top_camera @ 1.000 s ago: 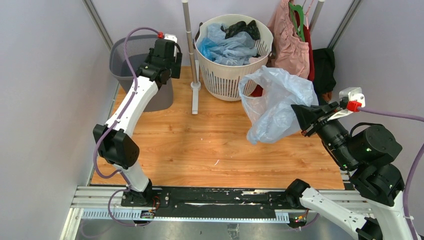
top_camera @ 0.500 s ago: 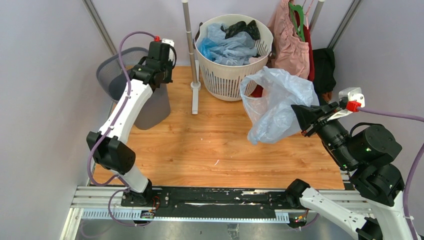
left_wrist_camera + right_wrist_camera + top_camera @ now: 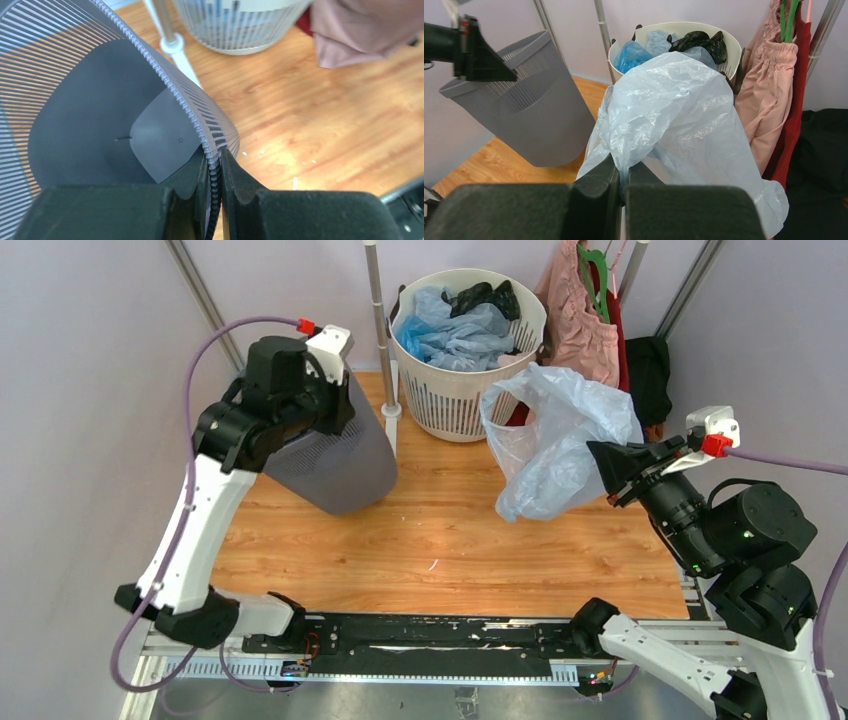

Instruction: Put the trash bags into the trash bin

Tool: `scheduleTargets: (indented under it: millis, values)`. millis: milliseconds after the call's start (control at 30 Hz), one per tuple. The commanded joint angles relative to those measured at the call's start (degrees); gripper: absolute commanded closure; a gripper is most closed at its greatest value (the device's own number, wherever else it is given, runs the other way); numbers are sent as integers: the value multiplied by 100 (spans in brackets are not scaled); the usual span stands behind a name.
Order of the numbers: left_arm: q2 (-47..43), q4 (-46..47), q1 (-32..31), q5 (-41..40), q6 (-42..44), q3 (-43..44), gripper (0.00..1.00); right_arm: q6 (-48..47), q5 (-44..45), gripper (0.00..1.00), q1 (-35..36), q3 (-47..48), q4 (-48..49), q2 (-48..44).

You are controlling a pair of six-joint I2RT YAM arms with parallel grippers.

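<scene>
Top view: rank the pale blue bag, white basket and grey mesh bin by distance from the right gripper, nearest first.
1. pale blue bag: pinched in the right gripper, hanging just left of it.
2. white basket: back centre, beyond the bag.
3. grey mesh bin: far left, tilted.

Pale lilac walls; wood-grain floor; chrome rack pole; pink garment hanging at back.
</scene>
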Motion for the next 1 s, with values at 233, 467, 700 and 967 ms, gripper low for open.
scheduleTargets:
  millis: [233, 467, 700, 967]
  values:
    - [-893, 313, -1846, 325, 354, -479, 92, -429, 424, 100, -9, 661, -300, 168]
    - [-265, 1215, -3196, -1061, -146, -954, 94, -482, 616, 100, -8, 762, -431, 66]
    - [475, 2369, -3999, -1785, -623, -1221, 90, -495, 741, 100, 6, 703, -524, -81]
    - [1213, 2284, -4427, -1811, -889, -494, 85, -677, 915, 100, 8, 777, -600, -230]
